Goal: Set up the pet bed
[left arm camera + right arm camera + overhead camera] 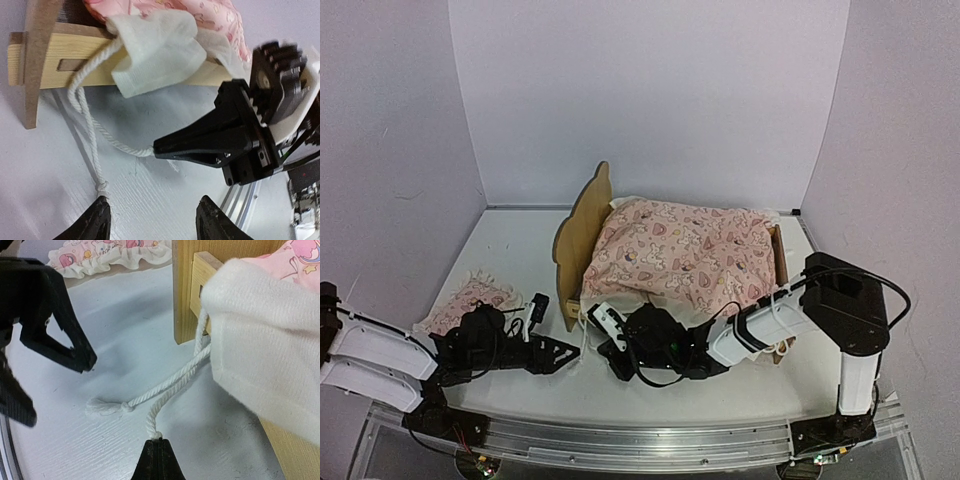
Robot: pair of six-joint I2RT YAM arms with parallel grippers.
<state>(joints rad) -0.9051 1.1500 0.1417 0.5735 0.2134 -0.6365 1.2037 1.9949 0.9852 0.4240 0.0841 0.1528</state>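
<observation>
The plywood pet bed (582, 232) stands mid-table with its wavy headboard to the left. A pink blanket (685, 255) covers it, hiding the mattress pad. A white rope (172, 382) hangs over the near side rail (75, 60) onto the table. My right gripper (157, 460) is shut on one rope end, low by the bed's near corner (595, 330). The other rope end, knotted (102, 188), lies at my left gripper's finger. My left gripper (152, 220) is open and empty, facing the right gripper (200, 142).
The small pink ruffled pillow (470, 298) lies on the table at the left, also in the right wrist view (100, 255). A plain white cloth (260, 350) droops over the side rail. White walls enclose the table on three sides.
</observation>
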